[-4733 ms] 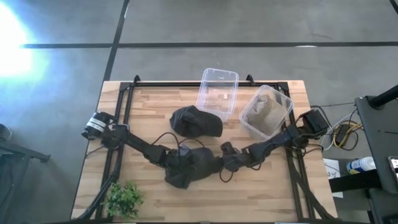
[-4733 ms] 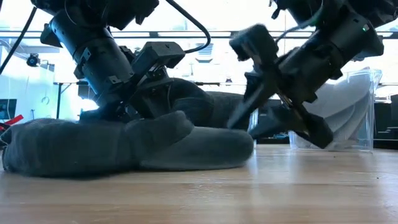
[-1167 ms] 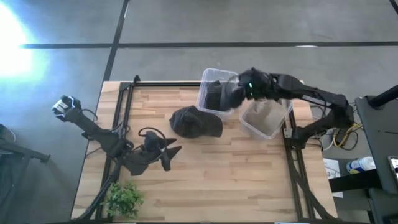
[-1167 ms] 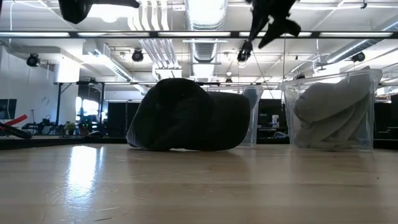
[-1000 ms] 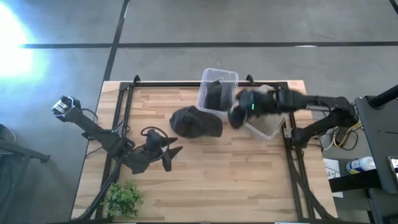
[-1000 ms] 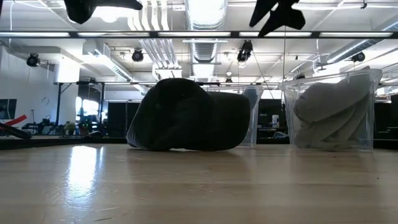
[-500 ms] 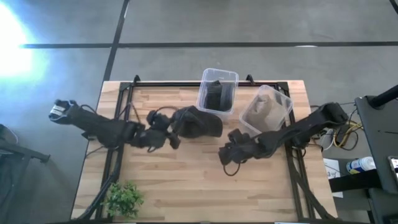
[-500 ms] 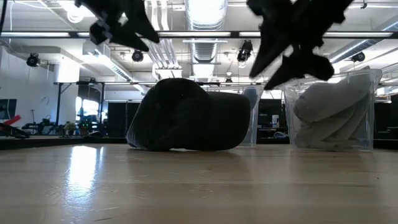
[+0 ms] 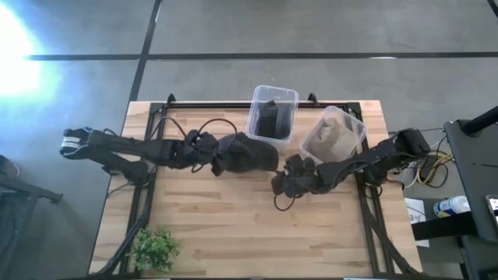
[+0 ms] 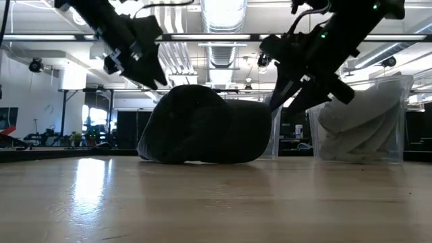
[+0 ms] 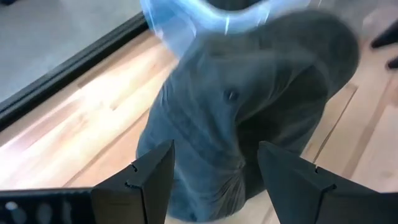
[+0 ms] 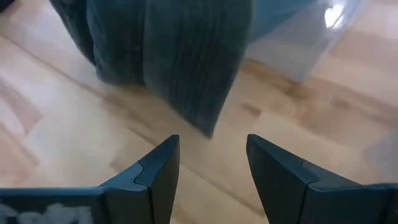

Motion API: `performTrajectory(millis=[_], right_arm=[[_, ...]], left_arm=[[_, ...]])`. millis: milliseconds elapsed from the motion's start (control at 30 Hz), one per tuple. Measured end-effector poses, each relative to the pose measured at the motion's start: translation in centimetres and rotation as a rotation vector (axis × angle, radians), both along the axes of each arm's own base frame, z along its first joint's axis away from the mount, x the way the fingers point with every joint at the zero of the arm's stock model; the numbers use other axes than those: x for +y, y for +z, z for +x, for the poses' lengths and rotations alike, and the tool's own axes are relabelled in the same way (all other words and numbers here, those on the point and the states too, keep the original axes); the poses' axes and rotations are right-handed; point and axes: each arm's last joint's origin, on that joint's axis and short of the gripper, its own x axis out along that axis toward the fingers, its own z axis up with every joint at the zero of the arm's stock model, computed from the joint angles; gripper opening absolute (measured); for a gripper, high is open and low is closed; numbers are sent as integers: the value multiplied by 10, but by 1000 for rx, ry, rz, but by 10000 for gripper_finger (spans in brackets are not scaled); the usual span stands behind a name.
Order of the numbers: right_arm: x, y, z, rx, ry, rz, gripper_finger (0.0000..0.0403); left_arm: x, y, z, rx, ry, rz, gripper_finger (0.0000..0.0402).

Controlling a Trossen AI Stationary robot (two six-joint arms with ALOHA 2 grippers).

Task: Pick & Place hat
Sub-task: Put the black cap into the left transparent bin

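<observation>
A dark cap (image 9: 245, 153) rests with its rim and brim on the wooden table, crown up (image 10: 202, 125). My left gripper (image 9: 212, 155) is open just above the cap's left side; in the left wrist view its fingers (image 11: 214, 180) straddle the crown (image 11: 249, 112) without a visible touch. My right gripper (image 9: 278, 183) is open near the cap's right side, above the table (image 10: 283, 94); its wrist view (image 12: 211, 162) looks at the cap's brim (image 12: 186, 68). Another dark hat lies inside the clear bin (image 9: 272, 117).
A second clear bin (image 9: 333, 140) holding a beige hat (image 10: 361, 121) stands at the far right, close behind my right arm. A small green plant (image 9: 154, 249) sits at the near left corner. Black frame rails run along the table's sides. Bare wood lies toward the near edge.
My right gripper has left the far bin, where the other dark hat now lies, swung toward the near edge and come down beside the cap's right side. My left gripper has travelled from near the middle of the table to the cap's left side and come higher.
</observation>
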Motion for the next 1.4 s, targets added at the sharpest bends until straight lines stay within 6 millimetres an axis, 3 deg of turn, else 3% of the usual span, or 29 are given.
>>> performTrajectory(millis=[300, 600, 1000, 1133, 1400], right_arm=[[-24, -17, 4, -68, 51, 7, 182], [-34, -6, 18, -188, 145, -50, 182], [-51, 20, 39, -311, 265, -42, 182], [-56, 20, 47, -310, 262, -34, 182], [-52, 15, 86, -273, 382, 87, 159]], left_arm=[[1, -38, -6, -23, 6, -9, 225], [3, -64, -14, -66, 43, -37, 225], [11, -75, -16, -174, 27, -93, 225], [12, -74, -11, -213, 8, -121, 225], [7, -79, 7, -226, -36, -221, 225]])
